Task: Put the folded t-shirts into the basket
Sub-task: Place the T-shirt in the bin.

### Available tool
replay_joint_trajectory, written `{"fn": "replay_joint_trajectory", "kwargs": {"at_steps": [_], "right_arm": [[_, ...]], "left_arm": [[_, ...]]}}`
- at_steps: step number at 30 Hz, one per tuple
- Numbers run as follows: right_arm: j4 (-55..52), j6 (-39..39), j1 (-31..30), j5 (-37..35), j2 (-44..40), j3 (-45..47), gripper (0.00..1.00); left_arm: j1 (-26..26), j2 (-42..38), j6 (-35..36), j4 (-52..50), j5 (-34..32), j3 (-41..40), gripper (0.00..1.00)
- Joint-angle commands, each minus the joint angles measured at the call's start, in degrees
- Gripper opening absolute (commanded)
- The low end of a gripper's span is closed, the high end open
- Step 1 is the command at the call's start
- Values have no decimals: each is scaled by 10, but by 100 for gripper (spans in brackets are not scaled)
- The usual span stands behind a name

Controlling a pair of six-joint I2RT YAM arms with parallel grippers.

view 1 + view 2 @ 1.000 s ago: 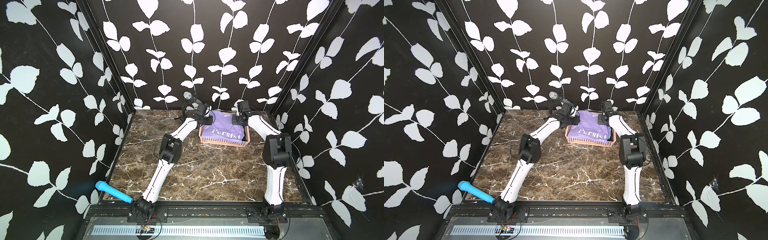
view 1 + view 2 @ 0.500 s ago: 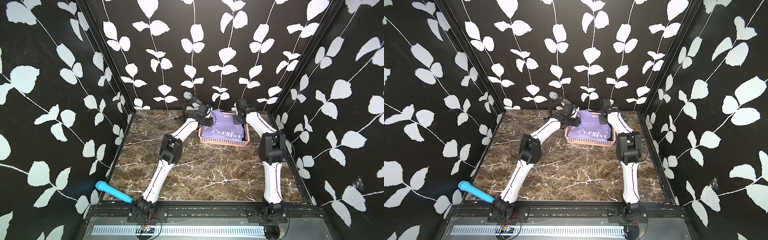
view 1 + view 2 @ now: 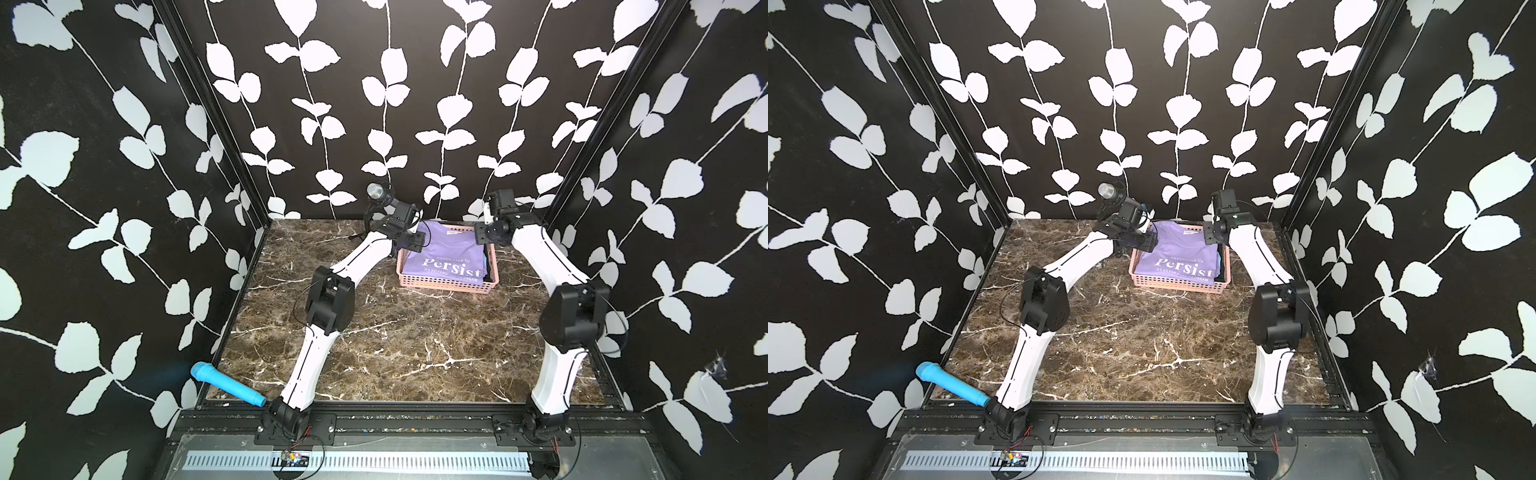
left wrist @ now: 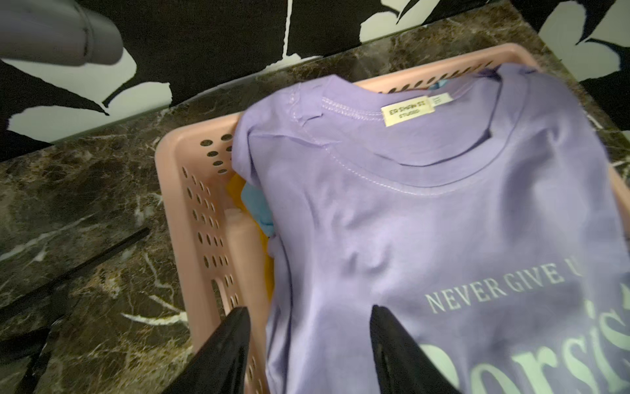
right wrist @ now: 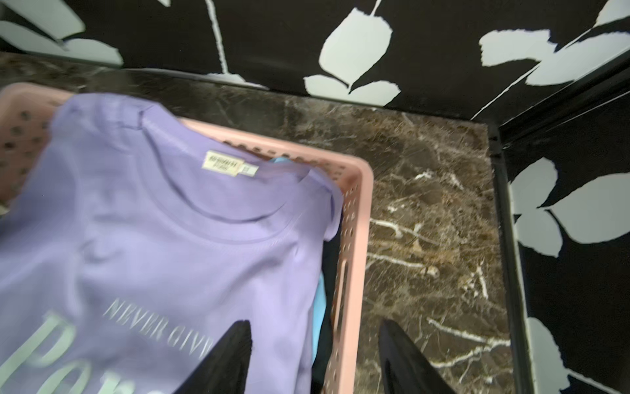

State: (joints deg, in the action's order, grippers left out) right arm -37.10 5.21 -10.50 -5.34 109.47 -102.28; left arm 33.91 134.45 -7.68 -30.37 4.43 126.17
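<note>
Basket (image 3: pixel 446 286) stood at the rear of the marble table (image 3: pixel 415 332), right of centre, its far rim near the back wall, with only a narrow strip of stone showing there, and its right wall well short of the side frame. The purple "Persist" shirt (image 3: pixel 444 254) lay on top inside it, print up, collar toward the back wall; in the left wrist view the collar end (image 4: pixel 409 221) rode up against the far rim. Under its edges showed a light blue shirt (image 4: pixel 255 204) and a yellow shirt (image 4: pixel 235 186) along the left wall, and a black shirt (image 5: pixel 332 254) against the right wall. Left gripper (image 4: pixel 309 308) hung above the basket's left side, jaws spread and holding nothing, one finger over the wall and one over purple cloth. Right gripper (image 5: pixel 314 321) was likewise spread and empty, straddling the right wall, one finger over the shirt and one over bare table. A broad stretch of stone lay open in front of the basket and to its left. A blue microphone (image 3: pixel 226 382) lay at the front left corner, one end close beside the left arm's base.
</note>
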Motion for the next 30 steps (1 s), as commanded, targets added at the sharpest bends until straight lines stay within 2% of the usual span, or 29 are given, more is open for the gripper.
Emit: {"fn": "replay_joint_trajectory", "kwargs": {"at_steps": [1, 5, 10, 16, 24, 30], "right_arm": [[13, 33, -5, 53, -24, 60, 63], [30, 55, -8, 85, -52, 122, 62], [56, 70, -10, 94, -68, 193, 61], [68, 74, -10, 100, -47, 219, 58], [76, 64, -7, 58, -32, 203, 18], [50, 46, -1, 19, -18, 166, 6]], "left_arm": [[19, -62, 11, 6, 0, -39, 60], [32, -80, 17, 28, 17, -81, 60], [32, -61, 16, 37, 29, -101, 60], [33, -37, 15, 36, 33, -111, 60], [39, -34, 0, 48, 34, -155, 60], [50, -35, -14, 52, 37, -168, 60]]}}
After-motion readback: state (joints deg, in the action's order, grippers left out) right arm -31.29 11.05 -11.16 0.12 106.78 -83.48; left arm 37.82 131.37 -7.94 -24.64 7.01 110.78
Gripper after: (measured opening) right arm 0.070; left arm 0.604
